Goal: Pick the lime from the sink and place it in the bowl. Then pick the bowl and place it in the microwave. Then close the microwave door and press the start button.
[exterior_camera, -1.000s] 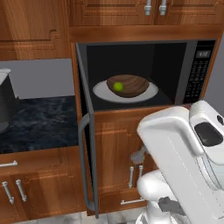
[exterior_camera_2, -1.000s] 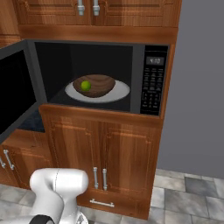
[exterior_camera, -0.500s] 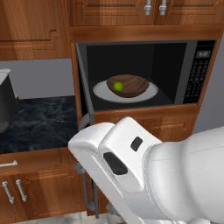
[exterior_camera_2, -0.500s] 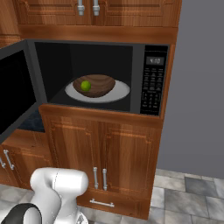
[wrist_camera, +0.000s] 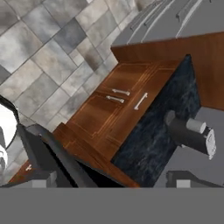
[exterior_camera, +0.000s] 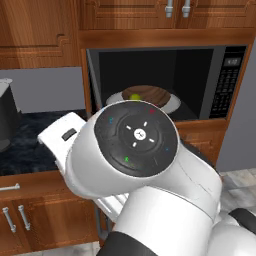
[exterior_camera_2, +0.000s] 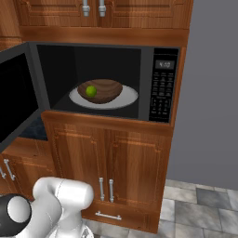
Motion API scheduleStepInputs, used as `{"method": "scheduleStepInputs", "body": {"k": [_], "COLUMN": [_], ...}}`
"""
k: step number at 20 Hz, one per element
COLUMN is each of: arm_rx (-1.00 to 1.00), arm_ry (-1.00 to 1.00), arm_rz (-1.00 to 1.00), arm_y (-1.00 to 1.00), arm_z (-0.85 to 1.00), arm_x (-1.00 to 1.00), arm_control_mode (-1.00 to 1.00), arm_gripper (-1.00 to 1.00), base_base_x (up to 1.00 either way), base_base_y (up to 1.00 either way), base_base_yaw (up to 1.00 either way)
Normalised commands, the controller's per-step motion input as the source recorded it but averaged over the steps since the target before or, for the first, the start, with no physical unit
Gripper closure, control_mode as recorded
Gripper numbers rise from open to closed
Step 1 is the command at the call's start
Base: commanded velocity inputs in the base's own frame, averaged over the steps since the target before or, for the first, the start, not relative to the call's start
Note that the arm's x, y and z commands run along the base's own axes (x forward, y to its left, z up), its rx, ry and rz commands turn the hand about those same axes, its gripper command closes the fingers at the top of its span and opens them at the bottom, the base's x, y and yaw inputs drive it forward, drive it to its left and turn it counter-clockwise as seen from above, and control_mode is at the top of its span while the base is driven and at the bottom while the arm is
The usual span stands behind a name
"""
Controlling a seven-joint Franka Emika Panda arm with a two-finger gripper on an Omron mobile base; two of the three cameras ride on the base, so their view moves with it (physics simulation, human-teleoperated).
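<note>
The microwave (exterior_camera_2: pixel 93 83) stands open, its door (exterior_camera_2: pixel 15 103) swung out to the left. Inside, the dark brown bowl (exterior_camera_2: pixel 106 90) rests on the pale turntable plate (exterior_camera_2: pixel 129 99), and the yellow-green lime (exterior_camera_2: pixel 91 91) lies in the bowl. In the left base view my arm's big round joint (exterior_camera: pixel 136 136) covers only the lower edge of the bowl (exterior_camera: pixel 150 93). The black keypad strip (exterior_camera_2: pixel 162 90) is on the microwave's right side. My gripper (wrist_camera: pixel 113 183) is open with nothing between its fingertips, aimed down at the lower cabinets and the floor. The sink is out of view.
A dark counter (wrist_camera: pixel 157 131) carries a grey kettle (wrist_camera: pixel 189 134), also at the left edge (exterior_camera: pixel 7 120). Wooden cabinet doors with bar handles (exterior_camera_2: pixel 106 189) sit below the microwave. A dark slanted panel (wrist_camera: pixel 46 158) is close to my left fingertip. The floor is tiled (wrist_camera: pixel 41 48).
The arm has swung up and leftward; its big joint now fills the foreground of the left base view. Bowl, lime and door have not moved. The jaws stay open.
</note>
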Motion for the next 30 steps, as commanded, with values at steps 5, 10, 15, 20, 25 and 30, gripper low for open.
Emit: {"method": "scheduleStepInputs", "body": {"k": [5, 10, 15, 20, 25, 30], "arm_rx": [-0.13, -0.07, 0.0, 0.0, 0.0, 0.0], "arm_ry": [0.0, -0.02, -0.06, -0.07, -0.03, -0.03], "arm_rz": [-0.1, -0.08, -0.11, -0.13, -0.09, -0.09], "arm_y": [0.21, -0.03, -0.48, -0.84, -0.91, -0.88], "arm_z": [-0.5, -0.54, -0.35, -0.18, -0.08, -0.01], "arm_x": [0.86, 0.2, 0.02, 0.16, 0.48, 0.62], "arm_control_mode": [-1.0, -1.0, -1.0, -1.0, -1.0, -1.0], "arm_gripper": [-1.0, -1.0, -1.0, -1.0, -1.0, -1.0], "base_base_x": [0.0, 0.0, 0.0, 0.0, 0.0, 0.0], "base_base_y": [0.0, 0.0, 0.0, 0.0, 0.0, 0.0], "base_base_yaw": [0.0, 0.0, 0.0, 0.0, 0.0, 0.0]}}
